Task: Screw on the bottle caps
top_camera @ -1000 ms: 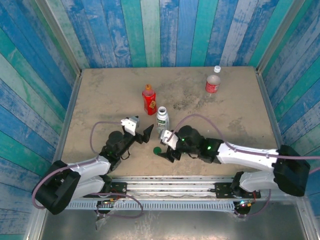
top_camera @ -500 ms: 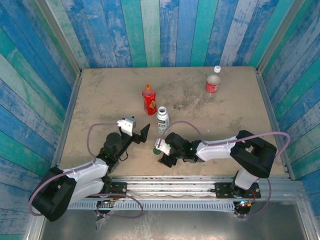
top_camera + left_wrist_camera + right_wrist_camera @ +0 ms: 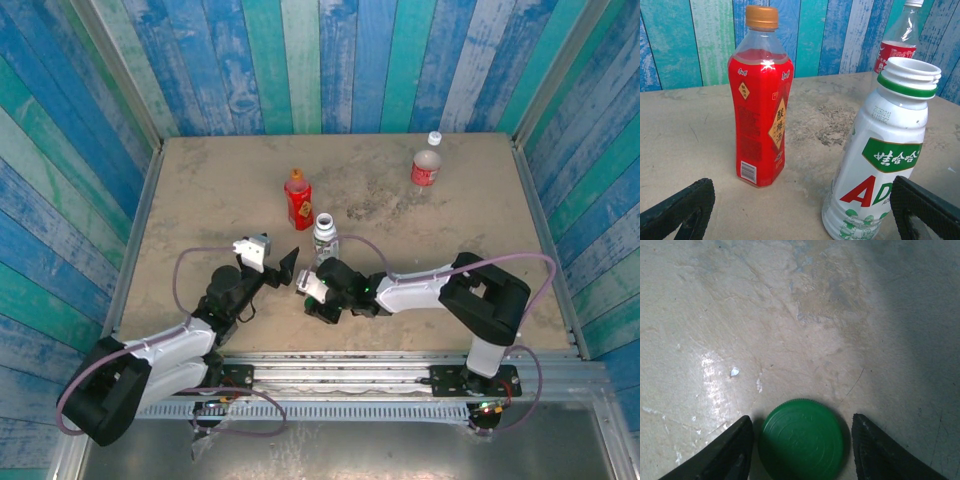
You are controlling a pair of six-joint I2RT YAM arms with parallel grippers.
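Poised to pinch the green cap (image 3: 801,437), flat on the counter (image 3: 790,315).
Astride it with right claw (image 3: 801,452) apart; facing the uncapped white bottle (image 3: 880,160) with left claw (image 3: 802,200) wide apart, presumably for bracing.

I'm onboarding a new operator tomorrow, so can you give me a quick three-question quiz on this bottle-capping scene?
1. True or false: the red bottle wears its orange cap.
2. The neck of the white bottle is: A) capped in white, B) open, C) capped in orange.
3. Fill in: the green cap lies flat on the table between the fingers of the ___ pincer.
Key: 1 true; 2 B; 3 the right pincer.
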